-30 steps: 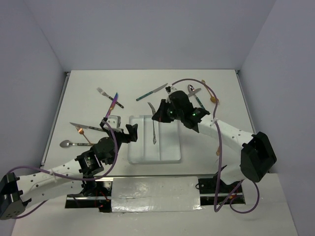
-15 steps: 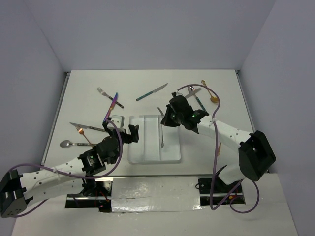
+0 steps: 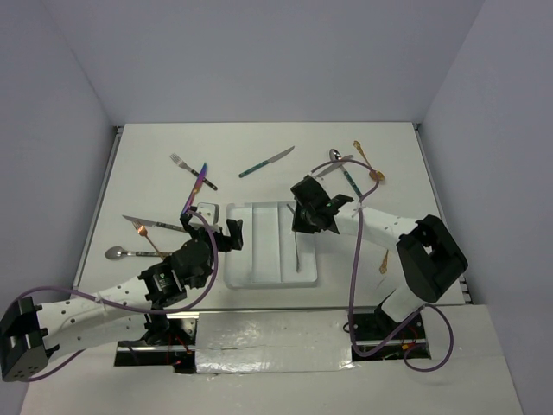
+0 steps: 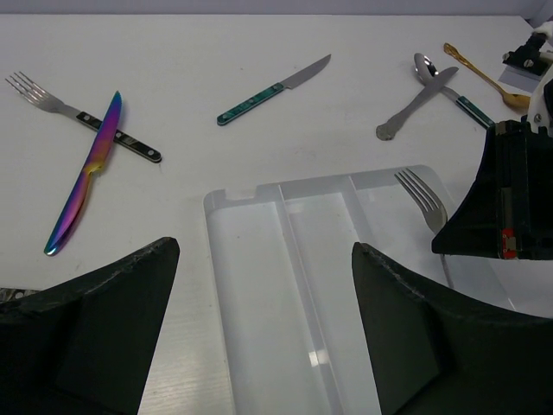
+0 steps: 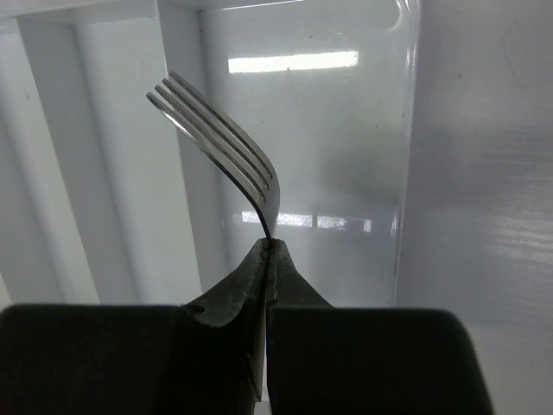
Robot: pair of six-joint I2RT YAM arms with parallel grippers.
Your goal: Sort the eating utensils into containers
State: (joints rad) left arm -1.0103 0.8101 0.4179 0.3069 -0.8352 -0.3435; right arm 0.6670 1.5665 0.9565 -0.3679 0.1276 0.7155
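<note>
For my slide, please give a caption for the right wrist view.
Shut fingers hold a silver fork over the white tray.

Top view high, from near edge; wrist views close, low; all share tray (image 3: 246, 259).

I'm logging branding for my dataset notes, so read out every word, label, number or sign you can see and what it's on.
No text can be read in any view.
A small red mark on the right gripper: too small and blurred to read.
The white tray and the fork that gripper holds: no print visible.
</note>
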